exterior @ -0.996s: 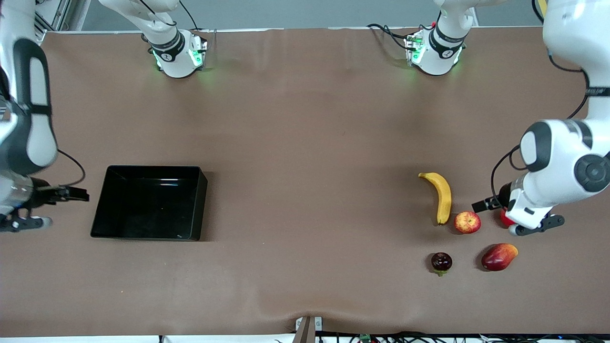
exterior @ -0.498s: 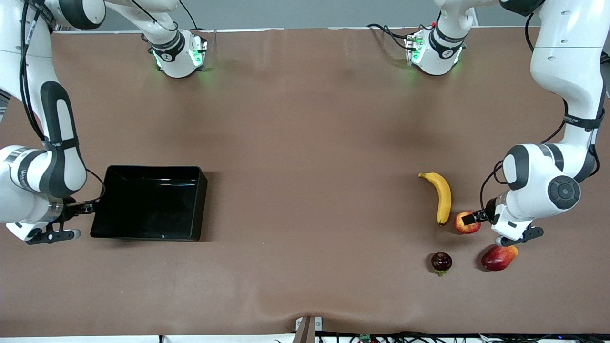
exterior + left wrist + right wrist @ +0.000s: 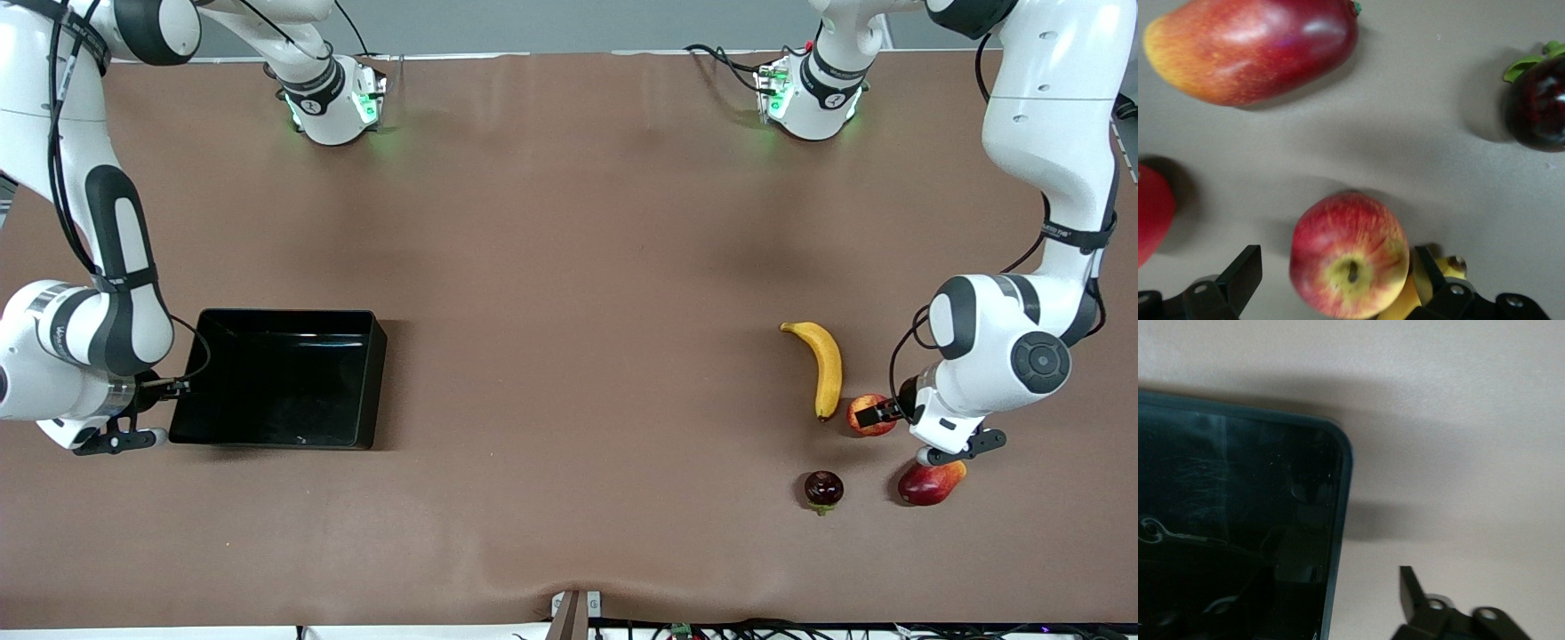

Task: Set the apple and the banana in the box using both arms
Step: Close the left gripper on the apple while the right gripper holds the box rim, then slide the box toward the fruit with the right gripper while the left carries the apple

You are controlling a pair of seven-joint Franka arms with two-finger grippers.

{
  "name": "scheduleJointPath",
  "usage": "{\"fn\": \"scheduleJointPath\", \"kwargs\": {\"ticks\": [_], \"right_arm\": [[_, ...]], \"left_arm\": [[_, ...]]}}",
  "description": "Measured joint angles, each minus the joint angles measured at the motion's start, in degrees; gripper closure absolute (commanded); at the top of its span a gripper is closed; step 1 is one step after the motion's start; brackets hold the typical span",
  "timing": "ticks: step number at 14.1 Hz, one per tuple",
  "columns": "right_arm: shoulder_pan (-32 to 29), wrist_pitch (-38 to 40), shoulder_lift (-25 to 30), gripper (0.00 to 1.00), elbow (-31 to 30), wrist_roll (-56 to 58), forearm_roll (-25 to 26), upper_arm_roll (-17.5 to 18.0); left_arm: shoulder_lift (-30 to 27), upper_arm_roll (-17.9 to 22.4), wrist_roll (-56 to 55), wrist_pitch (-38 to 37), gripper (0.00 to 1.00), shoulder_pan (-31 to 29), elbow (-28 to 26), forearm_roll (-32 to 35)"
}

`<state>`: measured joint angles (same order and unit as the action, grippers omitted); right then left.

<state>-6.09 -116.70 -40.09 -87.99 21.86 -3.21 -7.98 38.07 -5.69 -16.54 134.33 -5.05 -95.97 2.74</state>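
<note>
— Where's the right gripper [image 3: 169,388]?

— Down by the box [image 3: 378,373], over the short wall at the right arm's end of the table, one finger on each side of it. It's still mostly spread, just starting to close. The wrist view there shows one rounded corner of the box's rim and bare table [image 3: 569,267] beside it.

— Anything in the box?

— Just glossy black floor.

— And the fruit?

— All well apart from the box, toward the left arm's end. The banana [image 3: 826,369] comes first, lying flat on the table with its curve running toward the front camera. The apple [image 3: 861,420] sits just beside its nearer tip.

— The left gripper [image 3: 878,412]?

— Low at the apple, spread wide. In the left wrist view the fingers [image 3: 1238,273] stand one on each side of the apple [image 3: 1348,257]. There's a clear gap on one side. On the banana's [image 3: 1401,303] side the finger is close; whether it touches, I can't say.

— Other fruit?

— A dark round one [image 3: 823,489] with a green leaf lies nearer the camera than the banana. A red-orange long one [image 3: 929,483] lies nearer the camera than the apple. The wrist view also catches the edge of a solid red fruit [image 3: 1151,213].
</note>
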Motion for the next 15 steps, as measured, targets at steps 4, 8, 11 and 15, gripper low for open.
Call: {"fn": "scheduleJointPath", "kwargs": {"ticks": [4,8,11,15], "right_arm": [[0.18,0.02,-0.48,1.00,0.01,0.26,0.00,0.18],[0.53,0.07,-0.48,1.00,0.56,0.47,-0.36,0.34],[0.81,0.01,-0.51,1.00,0.63,0.74,-0.43,0.35],[2.42,0.53,-0.50,1.00,1.62,-1.56,-2.14,0.38]], "left_arm": [[1.82,-0.08,-0.24,1.93,0.37,0.02,0.03,0.00],[2.00,-0.11,-0.29,1.99,1.00,0.01,0.20,-0.01],[1.17,-0.23,-0.27,1.19,1.00,0.01,0.39,-0.01],[-3.40,-0.66,-0.26,-6.20,1.00,0.03,0.81,-0.01]]}}
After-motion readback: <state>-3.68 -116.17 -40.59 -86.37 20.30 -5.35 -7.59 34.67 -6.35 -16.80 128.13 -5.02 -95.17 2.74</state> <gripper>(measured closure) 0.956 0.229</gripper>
